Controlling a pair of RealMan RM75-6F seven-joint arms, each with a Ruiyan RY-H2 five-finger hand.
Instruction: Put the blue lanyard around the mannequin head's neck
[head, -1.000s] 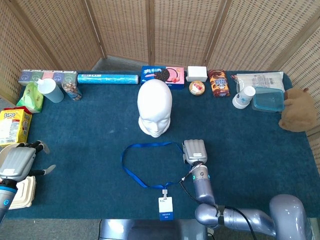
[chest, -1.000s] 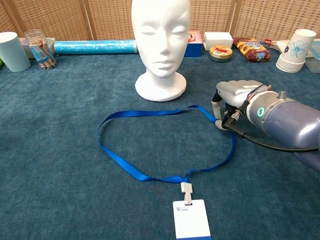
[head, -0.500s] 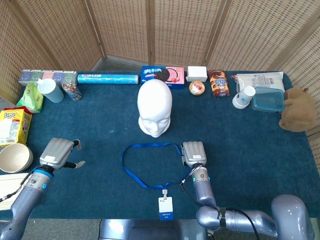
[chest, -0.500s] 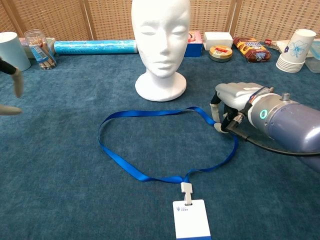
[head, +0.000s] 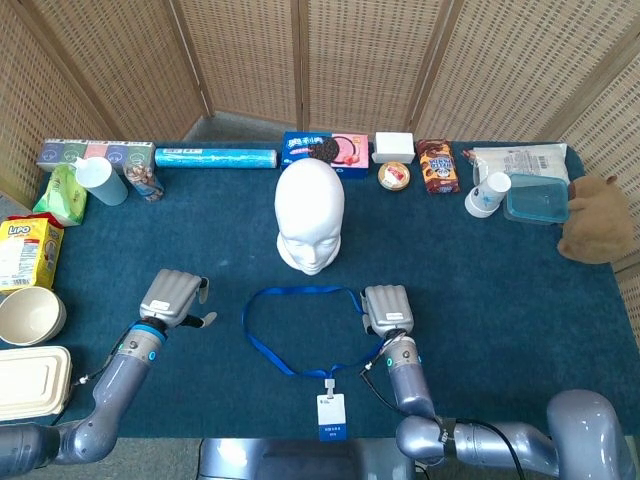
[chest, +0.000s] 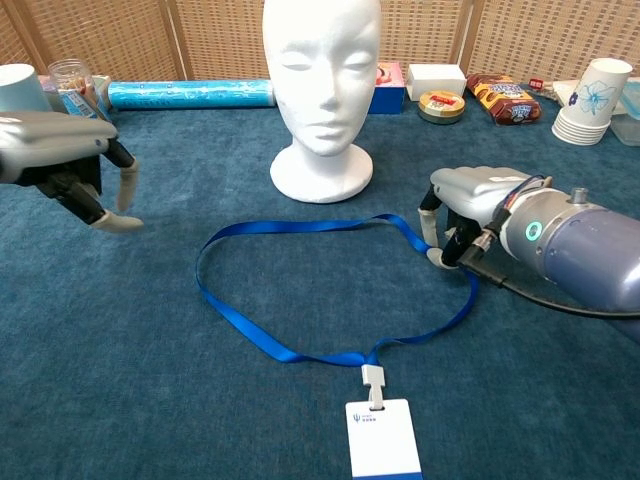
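Note:
The blue lanyard lies as an open loop on the blue cloth, with its white badge nearest me. The white mannequin head stands upright just behind the loop. My right hand sits at the loop's right bend, fingers curled down, and seems to pinch the strap against the cloth. My left hand hovers left of the loop with fingers apart, holding nothing.
Along the back edge stand a blue roll, a cookie box, stacked paper cups and a plastic tub. A plush toy sits far right. A bowl and white container lie far left.
My left hand has swung in from the table's left edge toward the loop's left side. The right hand has edged slightly left at the strap, and the loop's right bend shifted with it.

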